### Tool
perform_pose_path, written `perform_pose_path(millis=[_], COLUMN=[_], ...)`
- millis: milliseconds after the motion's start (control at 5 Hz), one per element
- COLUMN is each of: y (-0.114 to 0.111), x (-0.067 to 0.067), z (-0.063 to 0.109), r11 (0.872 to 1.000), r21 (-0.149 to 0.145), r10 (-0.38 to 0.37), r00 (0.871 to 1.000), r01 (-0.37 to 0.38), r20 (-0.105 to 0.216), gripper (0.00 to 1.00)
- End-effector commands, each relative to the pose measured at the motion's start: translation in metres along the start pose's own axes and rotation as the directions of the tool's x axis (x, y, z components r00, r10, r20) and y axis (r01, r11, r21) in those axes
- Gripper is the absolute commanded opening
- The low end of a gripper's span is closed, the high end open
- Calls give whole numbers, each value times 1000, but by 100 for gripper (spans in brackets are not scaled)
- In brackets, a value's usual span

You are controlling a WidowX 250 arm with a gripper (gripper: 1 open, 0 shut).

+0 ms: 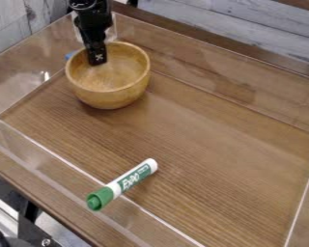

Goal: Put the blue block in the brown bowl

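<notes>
While your claw [96, 56] hangs inside the brown bowl [109, 77], jaws apparently apart, blue block partly hidden, lifting carelessly risks clipping the rim beneath.
</notes>
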State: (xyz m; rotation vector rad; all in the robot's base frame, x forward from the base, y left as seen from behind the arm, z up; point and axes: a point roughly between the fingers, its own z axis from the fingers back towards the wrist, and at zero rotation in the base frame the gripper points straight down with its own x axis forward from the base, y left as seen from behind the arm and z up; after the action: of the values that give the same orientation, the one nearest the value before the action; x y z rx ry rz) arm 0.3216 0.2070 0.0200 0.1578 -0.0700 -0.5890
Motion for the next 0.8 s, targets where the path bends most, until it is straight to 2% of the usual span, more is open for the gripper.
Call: perform_pose_path(millis=[0,200,600], y=[-46,-49,-54], x=[-35,-33,-27], z=[-43,-44,-38], r11=[984,983,981], r21=[-176,-181,-191], r10=[-7,-2,21], r00=[995,995,994], r01=[-11,-17,-41], r20=[-104,-105,-105], gripper=[0,100,100])
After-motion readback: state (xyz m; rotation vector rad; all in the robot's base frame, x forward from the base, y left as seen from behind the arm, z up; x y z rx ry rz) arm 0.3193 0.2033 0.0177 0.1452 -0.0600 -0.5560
